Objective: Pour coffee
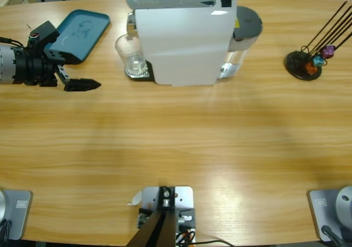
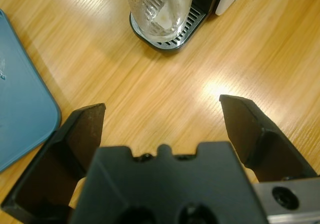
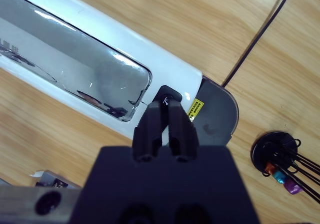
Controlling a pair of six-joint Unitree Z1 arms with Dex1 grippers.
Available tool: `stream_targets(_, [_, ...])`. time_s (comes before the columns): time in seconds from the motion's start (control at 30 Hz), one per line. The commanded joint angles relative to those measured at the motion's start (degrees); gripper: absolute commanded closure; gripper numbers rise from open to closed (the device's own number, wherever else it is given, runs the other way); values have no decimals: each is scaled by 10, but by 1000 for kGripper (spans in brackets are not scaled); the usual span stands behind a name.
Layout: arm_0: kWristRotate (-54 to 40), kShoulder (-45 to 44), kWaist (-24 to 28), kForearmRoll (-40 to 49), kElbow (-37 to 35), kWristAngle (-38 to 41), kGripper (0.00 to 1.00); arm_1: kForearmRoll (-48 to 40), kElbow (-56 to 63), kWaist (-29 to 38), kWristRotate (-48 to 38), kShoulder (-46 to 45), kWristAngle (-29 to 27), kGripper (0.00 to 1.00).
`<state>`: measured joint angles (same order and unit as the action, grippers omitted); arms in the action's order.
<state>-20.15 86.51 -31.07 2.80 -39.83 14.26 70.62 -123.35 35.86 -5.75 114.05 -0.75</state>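
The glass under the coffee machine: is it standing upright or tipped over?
Upright. The glass tumbler stands on the machine's drip tray, base down and walls rising straight. The left gripper is open, short of it.

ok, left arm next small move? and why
Probably ease the left gripper forward toward the glass. Its fingers are spread wide over bare table, short of the glass standing on the coffee machine's drip tray. The right gripper, fingers together, sits at the machine's button, so brewing looks handled.
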Motion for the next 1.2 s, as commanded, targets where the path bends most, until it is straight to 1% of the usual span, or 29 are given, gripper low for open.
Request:
stream_targets(0.03, [10,16,-5,1,19,-6,0,0,60,6,4,32,9,1000])
stream_targets(0.2, [11,16,-5,1,24,-6,0,-5,88,5,3,46,19,1000])
stream_targets(0.33, [11,16,-5,1,23,-6,0,-6,83,2,3,49,20,1000])
stream_targets(0.37, [11,16,-5,0,22,-6,0,-6,74,0,5,43,13,1000])
stream_targets(0.47, [11,15,-5,0,21,-6,0,-4,12,-2,21,1,-36,1000])
stream_targets(0.53, [11,12,-5,0,21,-6,0,0,-30,-2,29,-26,-48,1000])
stream_targets(0.63, [12,5,-6,0,21,-6,0,0,-34,2,29,-58,-45,1000])
stream_targets(0.67, [13,2,-8,0,21,-6,0,0,-23,3,30,-63,-38,1000])
stream_targets(0.73, [14,-2,-9,0,20,-6,0,-6,11,3,30,-63,-6,993])
stream_targets(0.8, [15,-6,-10,0,21,-7,0,-8,30,3,26,-54,16,545])
stream_targets(0.87, [16,-9,-10,1,22,-7,0,-11,36,3,18,-49,19,357])
stream_targets(0.9, [16,-9,-10,1,22,-7,0,-11,36,3,14,-47,19,349])
stream_targets(0.93, [16,-8,-10,1,22,-7,0,-11,36,3,11,-43,19,491])
stream_targets(0.97, [16,-7,-10,1,22,-7,0,-11,34,3,11,-38,15,850])
stream_targets(1.0, [16,-5,-10,0,22,-8,0,-11,32,3,11,-33,2,1000])
stream_targets(1.07, [17,-4,-10,0,23,-8,0,-11,22,3,11,-32,-4,1000])
stream_targets(1.1, [17,-3,-10,0,23,-8,0,-11,17,3,11,-33,-7,950])
stream_targets(1.13, [17,0,-10,0,23,-8,0,-10,15,3,11,-34,-8,659])
stream_targets(1.17, [17,3,-10,0,23,-8,0,-10,15,3,11,-36,-11,347])
stream_targets(1.2, [17,5,-10,0,22,-8,0,-9,16,3,10,-38,-13,76])
